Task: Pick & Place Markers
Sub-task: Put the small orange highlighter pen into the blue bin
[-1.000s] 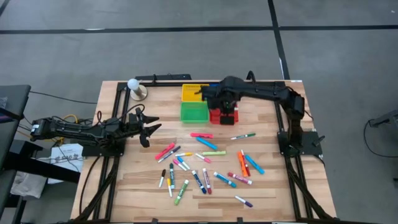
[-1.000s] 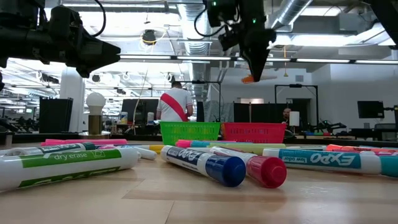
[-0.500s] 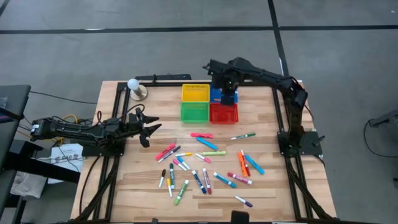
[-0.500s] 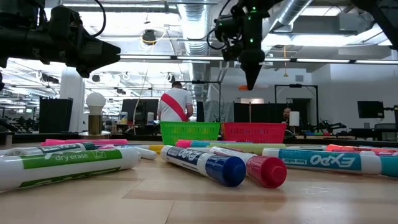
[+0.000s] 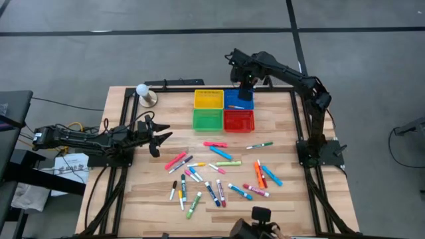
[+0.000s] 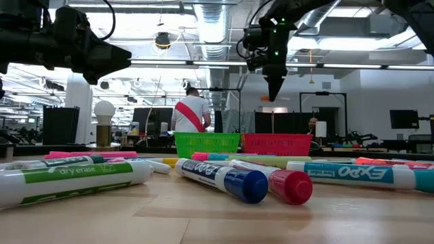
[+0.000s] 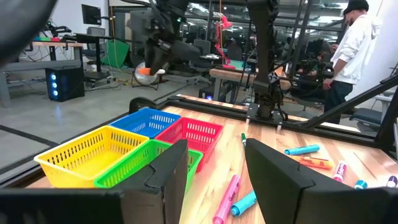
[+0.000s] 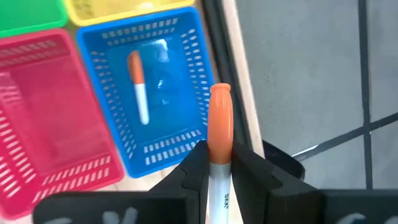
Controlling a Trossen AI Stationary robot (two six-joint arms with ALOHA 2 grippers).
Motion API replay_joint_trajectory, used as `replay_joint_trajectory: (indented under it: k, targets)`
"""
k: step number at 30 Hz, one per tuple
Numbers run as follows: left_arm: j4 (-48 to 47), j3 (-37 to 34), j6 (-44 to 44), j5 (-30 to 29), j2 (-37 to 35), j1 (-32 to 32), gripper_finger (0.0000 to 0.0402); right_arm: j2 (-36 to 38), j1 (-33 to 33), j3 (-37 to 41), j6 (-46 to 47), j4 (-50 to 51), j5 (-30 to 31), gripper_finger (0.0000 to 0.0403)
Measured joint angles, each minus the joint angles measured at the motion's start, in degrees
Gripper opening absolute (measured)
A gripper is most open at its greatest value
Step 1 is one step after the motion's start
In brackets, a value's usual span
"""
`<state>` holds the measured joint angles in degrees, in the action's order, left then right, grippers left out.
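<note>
The right gripper (image 8: pixel 219 163), fingers pinching an orange-capped marker (image 8: pixel 220 127), has moved from the red basket (image 5: pixel 239 120) to above the blue basket (image 5: pixel 237 99), so release looks next. The left gripper (image 5: pixel 159 136) waits at the table's left edge, fingers spread.

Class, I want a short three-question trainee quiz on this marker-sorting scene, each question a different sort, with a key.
1. True or false: the blue basket is empty.
2. The right gripper holds a marker with a cap of which colour? A) green B) orange C) purple
3. Fill in: the left gripper waits at the table's ____ edge in the high view.

Key: 1 false, an orange-capped marker lies in it; 2 B, the held marker; 3 left.
</note>
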<state>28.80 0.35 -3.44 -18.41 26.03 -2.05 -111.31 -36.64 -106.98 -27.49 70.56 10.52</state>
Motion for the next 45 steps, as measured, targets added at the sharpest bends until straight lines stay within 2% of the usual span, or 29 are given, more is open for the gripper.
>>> replay_joint_trajectory:
  k: [30, 45]
  targets:
    - [0.0, 0.01, 0.0, 0.0, 0.0, 0.01, 0.0161, -0.73, 0.65, 0.46, -0.02, -4.53, -0.25, 0.0049]
    - [0.02, -0.01, 0.0, 0.02, 0.01, -0.01, 0.0161, -8.83, 1.4, 0.66, 0.27, -6.87, -0.81, 0.0049]
